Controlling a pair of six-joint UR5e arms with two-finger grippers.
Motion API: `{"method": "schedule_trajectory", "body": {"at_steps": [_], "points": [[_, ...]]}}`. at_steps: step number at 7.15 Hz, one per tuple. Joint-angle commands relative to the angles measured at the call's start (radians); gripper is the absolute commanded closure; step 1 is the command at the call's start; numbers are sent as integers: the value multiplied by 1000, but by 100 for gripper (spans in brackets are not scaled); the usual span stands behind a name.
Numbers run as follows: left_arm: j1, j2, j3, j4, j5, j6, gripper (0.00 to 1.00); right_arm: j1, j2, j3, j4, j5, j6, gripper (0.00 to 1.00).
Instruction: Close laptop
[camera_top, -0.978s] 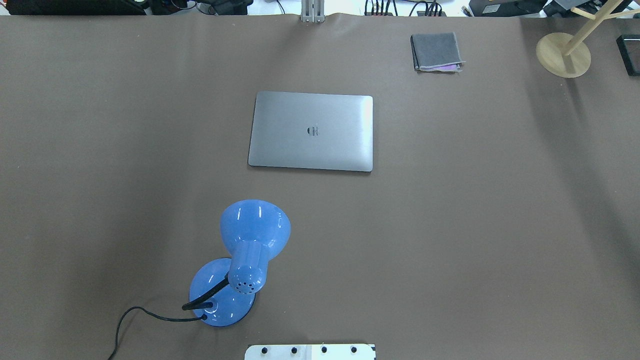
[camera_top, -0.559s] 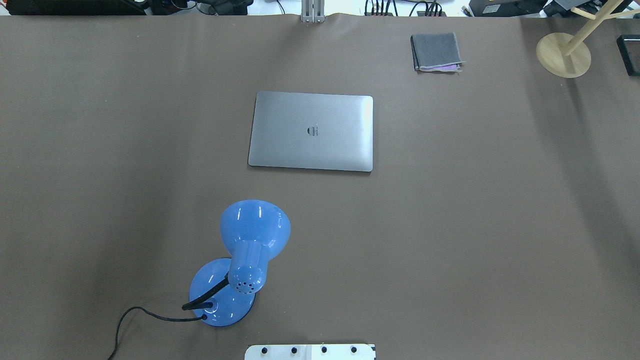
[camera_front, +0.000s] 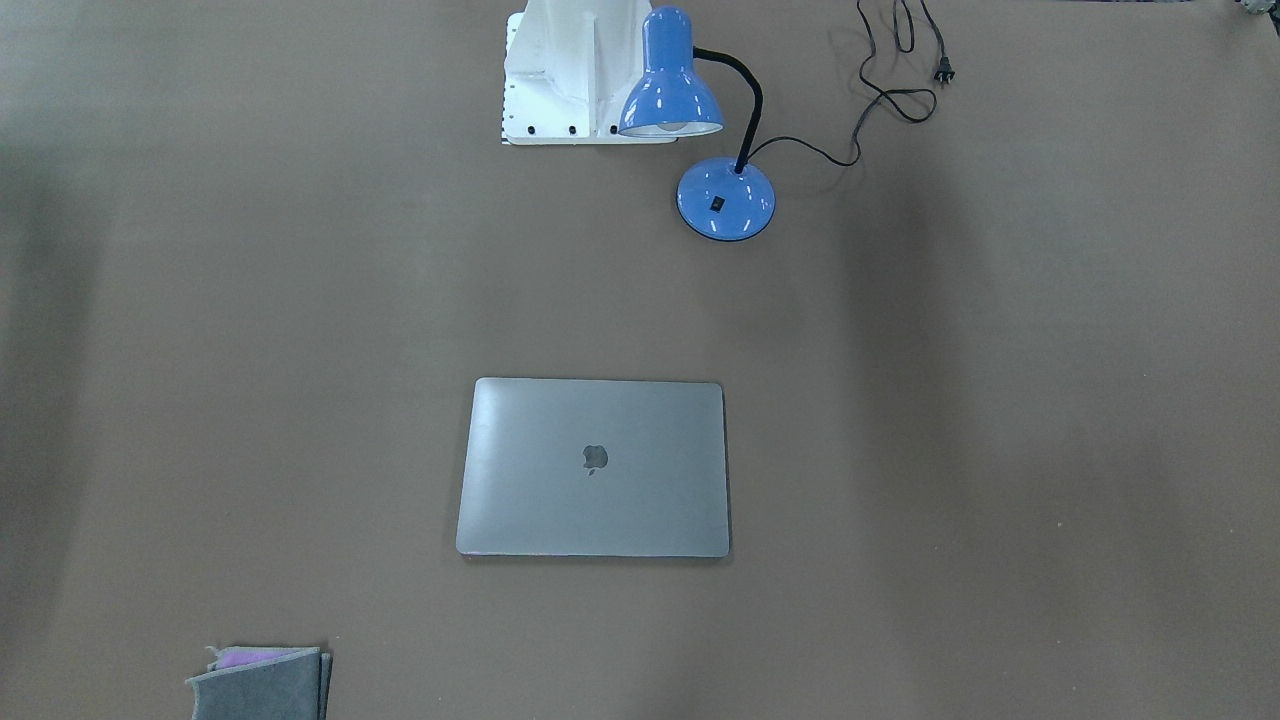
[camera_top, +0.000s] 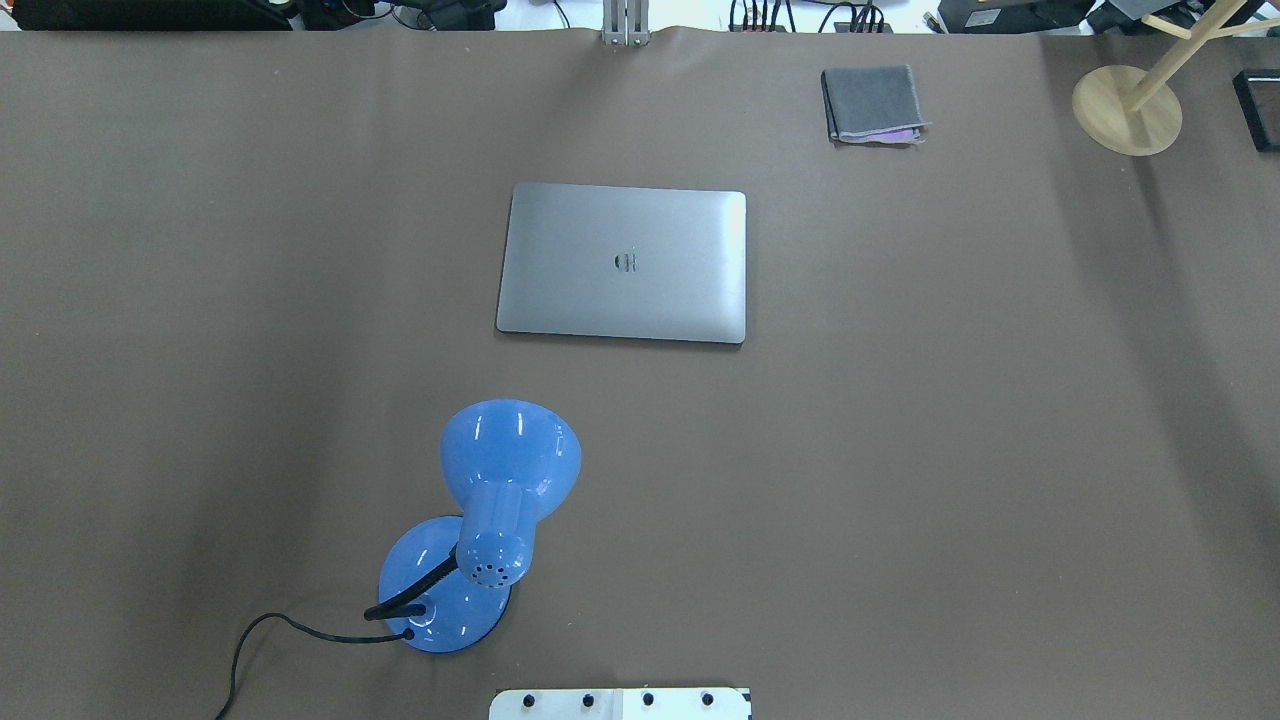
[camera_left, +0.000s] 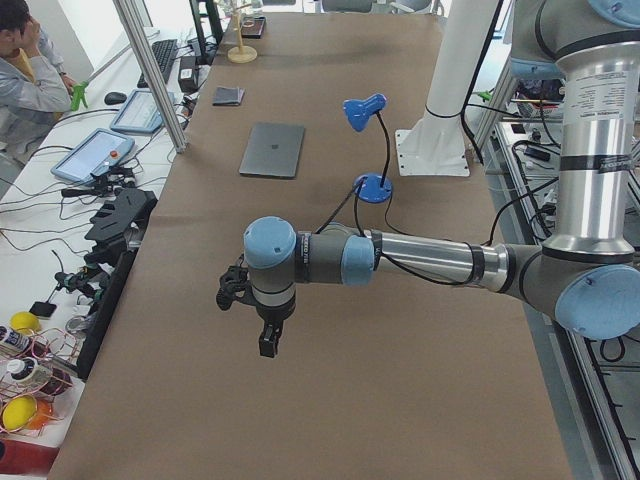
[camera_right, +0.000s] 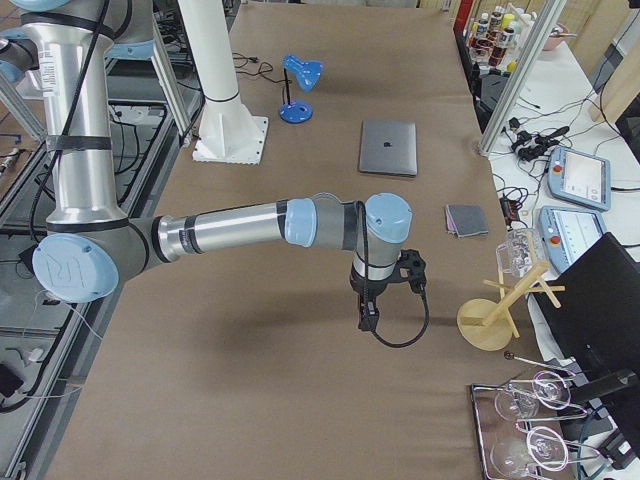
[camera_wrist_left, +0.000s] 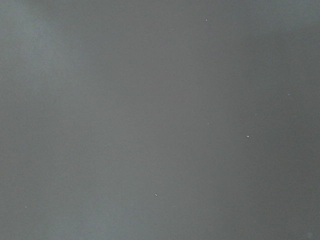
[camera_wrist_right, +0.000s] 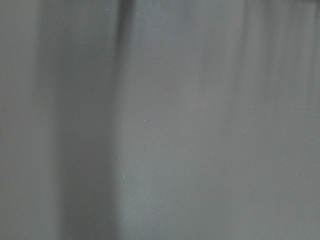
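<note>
The grey laptop (camera_top: 622, 262) lies flat on the brown table with its lid down and the dark apple logo facing up; it also shows in the front view (camera_front: 594, 467) and both side views (camera_left: 272, 150) (camera_right: 388, 148). My left gripper (camera_left: 267, 345) hangs over the table's left end, far from the laptop. My right gripper (camera_right: 366, 320) hangs over the right end, also far from it. Both show only in the side views, so I cannot tell whether they are open or shut. The wrist views show only bare table.
A blue desk lamp (camera_top: 490, 500) with a black cord stands between the robot base (camera_top: 620, 704) and the laptop. A folded grey cloth (camera_top: 872, 103) lies at the far right. A wooden stand (camera_top: 1126, 108) is at the far right corner.
</note>
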Motion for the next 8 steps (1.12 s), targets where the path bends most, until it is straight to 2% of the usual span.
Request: {"method": "schedule_trajectory", "body": {"at_steps": [1,8], "points": [[0,1,0,0,0,0,2,-2,-1,1,1,3,0,0],[-1,4,-9,0,-1,-1,2,-2,-10,3,1,6,-5,0]]}}
